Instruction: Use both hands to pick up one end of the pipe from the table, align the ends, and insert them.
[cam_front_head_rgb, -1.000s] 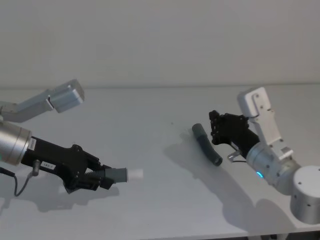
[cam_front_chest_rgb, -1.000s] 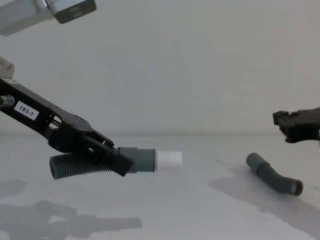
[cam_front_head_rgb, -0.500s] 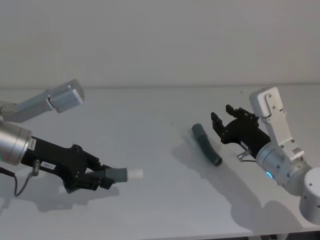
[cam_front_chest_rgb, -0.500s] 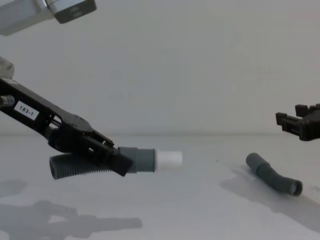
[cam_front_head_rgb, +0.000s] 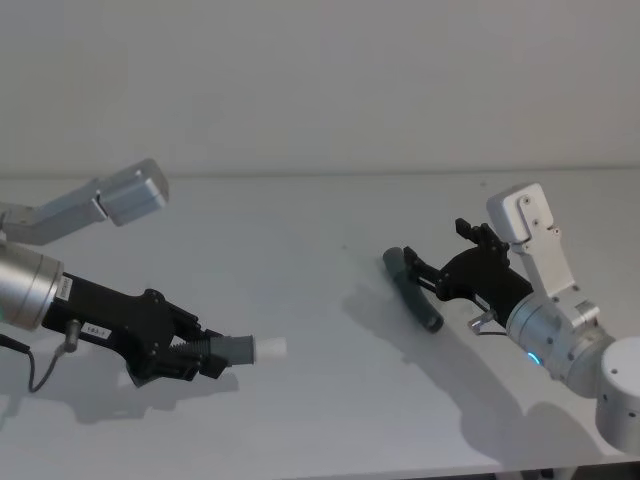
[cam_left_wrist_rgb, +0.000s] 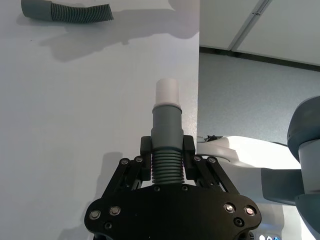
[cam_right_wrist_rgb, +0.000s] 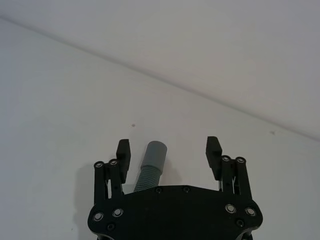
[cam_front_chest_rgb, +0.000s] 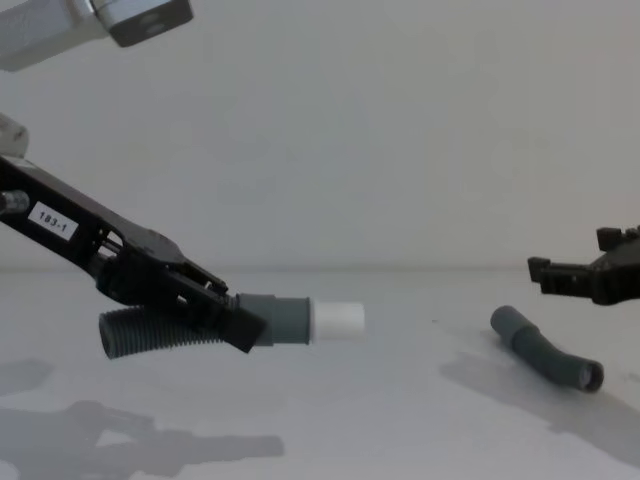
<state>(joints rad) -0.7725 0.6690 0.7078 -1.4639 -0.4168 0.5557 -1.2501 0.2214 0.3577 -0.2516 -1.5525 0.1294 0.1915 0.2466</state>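
In the head view, the left gripper (cam_front_head_rgb: 208, 356) is clamped on the held hose piece (cam_front_head_rgb: 238, 350) at the robot's left. Its white plug tip (cam_front_head_rgb: 270, 348) points toward the right. The right gripper (cam_front_head_rgb: 438, 247), its fingers apart, hovers just beside the loose hose piece (cam_front_head_rgb: 415, 297), which lies on the table (cam_front_head_rgb: 300, 220) at the robot's right. In the left wrist view, the left gripper (cam_left_wrist_rgb: 166, 148) pinches the corrugated part just behind the smooth cuff. In the right wrist view, the loose hose piece (cam_right_wrist_rgb: 151, 162) shows between the spread fingers (cam_right_wrist_rgb: 123, 150), nearer one of them. In the chest view, the right gripper (cam_front_chest_rgb: 568, 262) hangs above the loose hose piece (cam_front_chest_rgb: 545, 350), apart from it, and the held hose piece (cam_front_chest_rgb: 150, 335) is lifted off the table (cam_front_chest_rgb: 400, 420).
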